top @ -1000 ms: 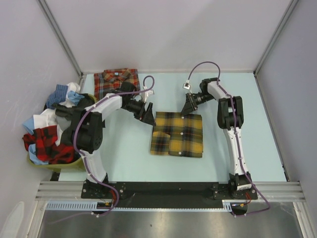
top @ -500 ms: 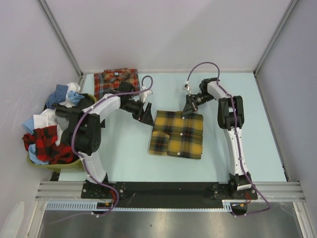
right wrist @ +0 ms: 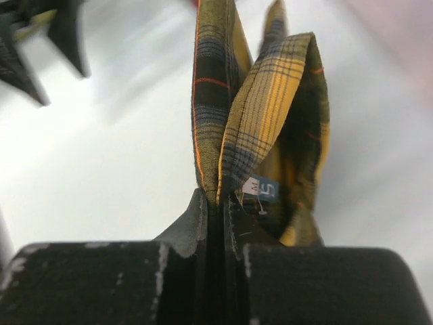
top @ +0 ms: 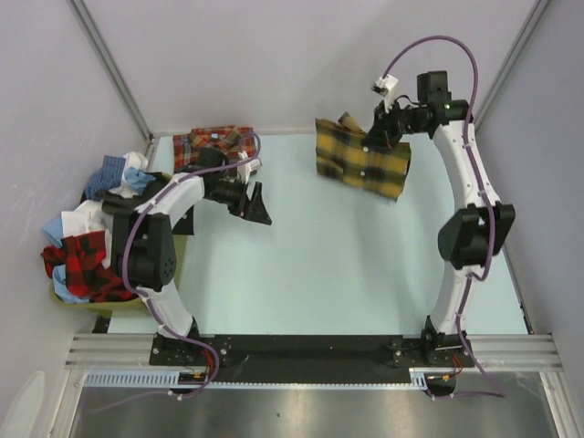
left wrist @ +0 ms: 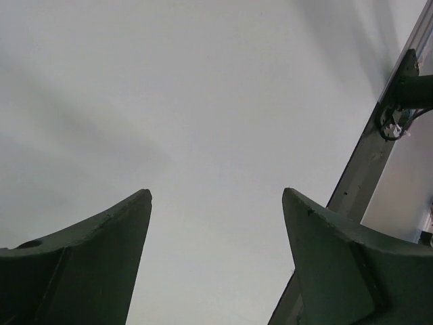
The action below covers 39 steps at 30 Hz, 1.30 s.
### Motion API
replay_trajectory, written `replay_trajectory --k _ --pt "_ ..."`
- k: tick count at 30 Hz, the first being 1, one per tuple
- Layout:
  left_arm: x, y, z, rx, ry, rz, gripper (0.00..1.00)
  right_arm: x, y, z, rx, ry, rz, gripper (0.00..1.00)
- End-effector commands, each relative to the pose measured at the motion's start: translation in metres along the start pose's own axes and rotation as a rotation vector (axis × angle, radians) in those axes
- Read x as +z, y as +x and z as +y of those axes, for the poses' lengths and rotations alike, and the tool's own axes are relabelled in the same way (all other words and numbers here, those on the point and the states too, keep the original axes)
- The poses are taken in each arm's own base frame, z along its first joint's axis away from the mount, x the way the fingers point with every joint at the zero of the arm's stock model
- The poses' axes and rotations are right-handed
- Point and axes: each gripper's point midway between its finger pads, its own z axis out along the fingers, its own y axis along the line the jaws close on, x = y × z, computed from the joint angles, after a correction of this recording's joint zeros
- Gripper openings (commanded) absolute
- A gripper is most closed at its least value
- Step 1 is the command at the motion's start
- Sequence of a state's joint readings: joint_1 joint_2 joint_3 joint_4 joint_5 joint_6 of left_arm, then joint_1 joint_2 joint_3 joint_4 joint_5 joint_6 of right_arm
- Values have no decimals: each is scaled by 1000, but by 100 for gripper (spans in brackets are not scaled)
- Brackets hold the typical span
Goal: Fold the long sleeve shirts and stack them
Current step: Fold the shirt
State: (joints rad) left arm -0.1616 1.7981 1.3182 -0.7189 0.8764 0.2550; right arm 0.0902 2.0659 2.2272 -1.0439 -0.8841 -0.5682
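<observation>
A robotics lab cell: bare grey panels (top: 301,55) framed by aluminium posts (top: 109,68) enclose a pale blue table (top: 319,265), with a metal mounting rail (top: 109,349) along the bottom.

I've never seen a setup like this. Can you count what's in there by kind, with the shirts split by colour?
Yellow-and-black plaid shirt: 1
Red-orange plaid shirt: 1
Robot arms: 2 (left arm, right arm)
Basket of mixed laundry: 1
Total: 5

The hanging shirt (top: 360,167) was over the back of the table (top: 328,265), just right of centre. The flat shirt (top: 196,148) lay in its far left corner, behind the left gripper (top: 259,206). A basket (top: 91,306) sat further left.
</observation>
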Motion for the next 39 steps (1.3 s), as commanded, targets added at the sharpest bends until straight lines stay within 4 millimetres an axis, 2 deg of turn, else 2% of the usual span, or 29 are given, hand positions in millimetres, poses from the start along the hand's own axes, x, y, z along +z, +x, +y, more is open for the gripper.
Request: replay_trajectory --k 1,2,3,4,5,6,7,8,9,10,11,16,17,20,22,23,24,26,27,29,30,31,32,33,34,35,37,38,39 --pt "-27 -15 -2 59 -48 -91 85 10 -33 13 -330 243 -35 0" --pt "-29 -15 0 27 -58 -100 86 19 -19 14 -372 284 -13 0" --pt "-33 -16 2 19 -66 -122 86 21 21 12 -422 375 76 0" --pt "-38 -16 7 -8 -73 -145 88 49 13 28 -558 419 32 0" --pt "-41 -19 8 -34 -75 -169 89 57 24 31 -636 478 51 0" --pt "-43 -14 12 -63 -77 -176 90 70 86 30 -670 529 177 0" --pt "-46 -14 11 -67 -80 -188 91 86 69 49 -750 559 78 0" --pt "-47 -13 12 -73 -83 -193 91 96 84 58 -774 578 100 0" --pt "-49 -10 13 -84 -88 -196 92 98 126 58 -776 623 198 0" --pt "-52 -9 10 -79 -88 -202 92 105 128 65 -787 644 168 0" --pt "-54 -7 11 -78 -94 -204 92 116 136 89 -820 610 154 0" --pt "-58 7 4 -80 -97 -200 93 130 171 143 -855 550 161 0" --pt "-59 9 1 -73 -101 -205 93 135 174 160 -869 518 152 0" --pt "-55 24 -1 -105 -110 -216 93 143 179 181 -846 474 146 7" --pt "-54 28 -2 -150 -119 -237 94 149 187 200 -838 405 172 30" --pt "-51 33 -1 -147 -119 -254 94 155 171 213 -779 372 125 33" --pt "-53 30 -3 -157 -127 -278 94 156 175 222 -750 324 155 37" --pt "-59 26 3 -215 -143 -337 94 164 155 251 -701 184 99 61" --pt "-58 30 2 -234 -142 -346 94 164 127 265 -668 147 55 68" --pt "-55 33 1 -291 -134 -369 94 157 105 273 -607 32 35 86" --pt "-54 35 -2 -304 -130 -379 94 143 77 277 -527 -11 12 90" --pt "-51 38 -3 -362 -123 -385 94 128 64 245 -428 0 0 94" --pt "-48 39 -3 -374 -125 -396 93 117 53 246 -359 -96 -33 96" --pt "-31 54 -13 -399 -100 -354 92 106 58 234 -273 -119 0 96" --pt "-22 57 -18 -448 -79 -343 92 97 46 213 -219 -107 -10 96" --pt "-13 55 -19 -437 -76 -350 90 85 49 172 -146 -56 -3 94" --pt "13 65 -36 -472 -23 -303 85 80 68 123 -39 -10 73 88" --pt "23 61 -36 -458 -6 -316 84 66 77 81 47 57 78 85" --pt "35 66 -43 -460 11 -288 80 61 89 67 124 60 119 82"
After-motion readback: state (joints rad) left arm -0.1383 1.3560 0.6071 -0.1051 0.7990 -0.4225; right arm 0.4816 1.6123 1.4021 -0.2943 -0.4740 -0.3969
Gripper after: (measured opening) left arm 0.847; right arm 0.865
